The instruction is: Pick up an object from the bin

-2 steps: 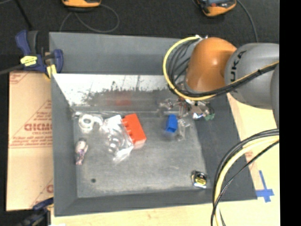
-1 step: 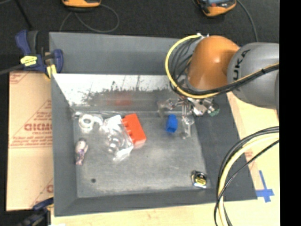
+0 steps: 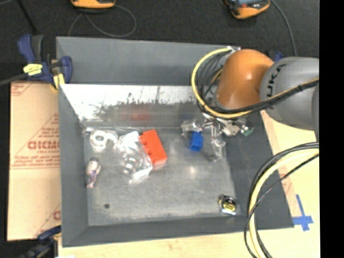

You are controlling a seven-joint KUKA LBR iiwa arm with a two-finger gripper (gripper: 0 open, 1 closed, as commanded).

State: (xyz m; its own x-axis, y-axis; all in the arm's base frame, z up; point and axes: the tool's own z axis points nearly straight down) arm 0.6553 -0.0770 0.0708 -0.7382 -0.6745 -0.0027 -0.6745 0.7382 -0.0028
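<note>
My gripper (image 3: 205,138) hangs under the arm's orange cover in the right half of the bin, low over the floor. Its two metal fingers stand apart, so it is open. A small blue block (image 3: 195,141) lies on the floor just inside the left finger (image 3: 190,127), while the right finger (image 3: 216,145) is a little way off it. An orange rectangular block (image 3: 153,147) lies further left, leaning against a crumpled clear plastic piece (image 3: 131,157).
A white ring-shaped thing (image 3: 99,139) and a small purple and white thing (image 3: 93,172) lie at the left. A small yellow and black tape measure (image 3: 228,204) sits in the front right corner. The sloping back wall rises close behind the gripper.
</note>
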